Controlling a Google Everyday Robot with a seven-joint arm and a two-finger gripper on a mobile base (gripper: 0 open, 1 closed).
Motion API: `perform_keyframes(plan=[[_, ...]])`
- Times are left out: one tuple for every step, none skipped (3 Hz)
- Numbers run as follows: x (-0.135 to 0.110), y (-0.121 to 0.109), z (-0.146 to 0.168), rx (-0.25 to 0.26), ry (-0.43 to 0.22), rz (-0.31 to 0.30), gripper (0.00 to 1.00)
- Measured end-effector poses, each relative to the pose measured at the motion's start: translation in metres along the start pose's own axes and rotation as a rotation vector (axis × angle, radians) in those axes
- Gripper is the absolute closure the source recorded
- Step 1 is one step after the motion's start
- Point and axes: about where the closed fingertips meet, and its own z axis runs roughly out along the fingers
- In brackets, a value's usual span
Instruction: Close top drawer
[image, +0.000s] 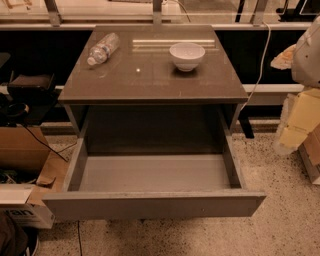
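Floor (280, 225), open top drawer (155, 204), gripper at right edge

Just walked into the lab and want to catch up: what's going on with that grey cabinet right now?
A robot is meant to close the top drawer, which stands pulled far out and looks empty. Nothing touches it: the open gripper is in view at the right edge, clear of the drawer. On the cabinet top, a water bottle lies on its side and a white bowl stands upright.
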Motion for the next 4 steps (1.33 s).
perform_keyframes(plan=[[0.0,0.0,0.0,0.0,0.0,0.0,0.0],[-0.001,0.0,-0.002,0.007,-0.002,-0.001,0.08],[-0.002,0.001,0.001,0.016,-0.01,-0.031,0.38],[0.003,0.007,0.021,-0.015,-0.025,-0.062,0.63]])
